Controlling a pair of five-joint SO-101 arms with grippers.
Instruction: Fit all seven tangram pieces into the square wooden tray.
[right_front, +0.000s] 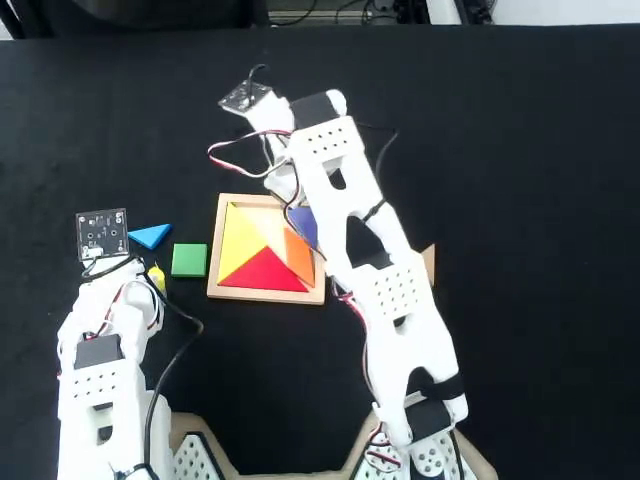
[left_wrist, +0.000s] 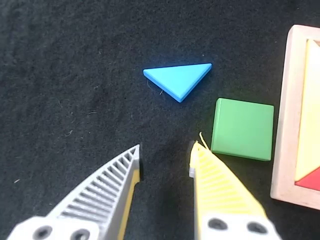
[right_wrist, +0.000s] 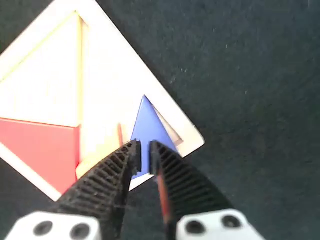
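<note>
Barely parted, right jaws overhang blue triangle in tray; left jaws half open.

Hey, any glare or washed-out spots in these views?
Right wrist view: the wooden tray and yellow triangle glare almost white. Left wrist view: even light on the blue triangle and green square. High view: the black table looks matte, without glare.

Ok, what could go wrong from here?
1. The dark blue triangle lies at the tray corner under the right gripper; it may catch on the rim instead of seating flat.
2. The open left gripper has its yellow finger close to the green square; reaching for the light blue triangle could knock the square.
</note>
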